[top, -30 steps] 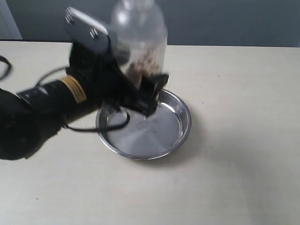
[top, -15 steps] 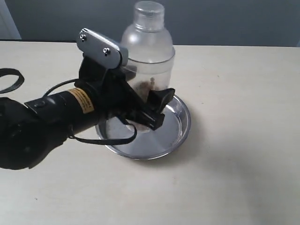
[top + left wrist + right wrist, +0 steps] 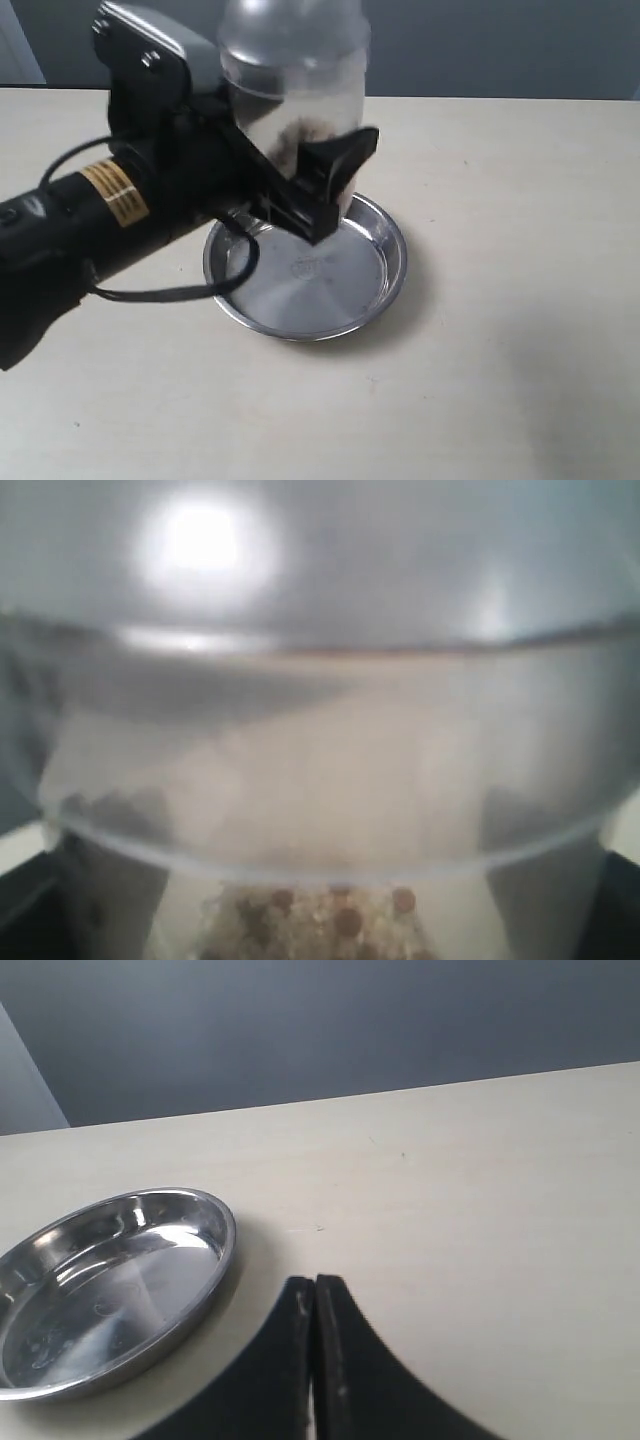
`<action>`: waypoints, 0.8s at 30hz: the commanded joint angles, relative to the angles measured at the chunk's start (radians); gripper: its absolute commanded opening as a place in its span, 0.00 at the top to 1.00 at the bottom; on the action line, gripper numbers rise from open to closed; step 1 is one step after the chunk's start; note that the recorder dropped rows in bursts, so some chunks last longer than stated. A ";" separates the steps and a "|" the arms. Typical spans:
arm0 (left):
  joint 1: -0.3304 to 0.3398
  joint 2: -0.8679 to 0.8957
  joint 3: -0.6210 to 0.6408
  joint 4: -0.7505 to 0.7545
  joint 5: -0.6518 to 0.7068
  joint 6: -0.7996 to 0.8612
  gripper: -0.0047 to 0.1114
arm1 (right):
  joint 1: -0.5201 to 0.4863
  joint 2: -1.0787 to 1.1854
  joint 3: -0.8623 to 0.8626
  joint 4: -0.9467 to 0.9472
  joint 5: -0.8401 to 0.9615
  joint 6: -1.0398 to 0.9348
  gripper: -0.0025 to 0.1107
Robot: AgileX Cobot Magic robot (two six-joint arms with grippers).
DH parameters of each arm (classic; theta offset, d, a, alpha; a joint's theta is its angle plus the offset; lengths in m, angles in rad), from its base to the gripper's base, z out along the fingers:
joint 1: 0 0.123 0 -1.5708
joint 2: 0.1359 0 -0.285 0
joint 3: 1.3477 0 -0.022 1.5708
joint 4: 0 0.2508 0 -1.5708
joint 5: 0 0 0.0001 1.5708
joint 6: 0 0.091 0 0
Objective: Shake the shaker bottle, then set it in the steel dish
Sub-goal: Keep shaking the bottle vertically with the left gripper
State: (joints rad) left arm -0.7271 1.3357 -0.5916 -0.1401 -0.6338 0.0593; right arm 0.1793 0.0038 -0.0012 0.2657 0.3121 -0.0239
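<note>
My left gripper (image 3: 310,175) is shut on the shaker bottle (image 3: 295,85), a frosted plastic shaker with brown granules inside. It hangs in the air above the far left part of the steel dish (image 3: 395,255), its top cut off by the frame edge. In the left wrist view the shaker bottle (image 3: 320,730) fills the picture, blurred, with granules low down. The dish holds nothing. My right gripper (image 3: 315,1285) is shut on nothing, low over the table beside the steel dish (image 3: 190,1210); it is out of the exterior view.
The pale table (image 3: 520,330) spreads around the dish. A black cable (image 3: 170,292) loops from my left arm over the dish's left rim. A grey wall stands behind the table.
The shaker bottle dropped towards the dish half a second ago and has risen again, its cap now out of frame. The granules have shifted inside. The dish has not moved.
</note>
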 commanded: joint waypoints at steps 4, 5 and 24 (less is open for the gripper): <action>0.014 0.067 0.102 -0.167 -0.053 0.043 0.96 | 0.000 -0.004 0.001 -0.001 -0.007 -0.002 0.98; 0.006 0.037 0.097 -0.107 -0.117 0.017 0.96 | 0.000 -0.004 0.001 -0.001 -0.007 -0.002 0.98; 0.026 0.023 0.014 0.044 0.021 -0.125 0.96 | 0.000 -0.004 0.001 -0.001 -0.007 -0.002 0.98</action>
State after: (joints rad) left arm -0.6999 1.3132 -0.5869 -0.0607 -0.7523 -0.0820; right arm 0.1793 0.0038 -0.0012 0.2657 0.3121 -0.0239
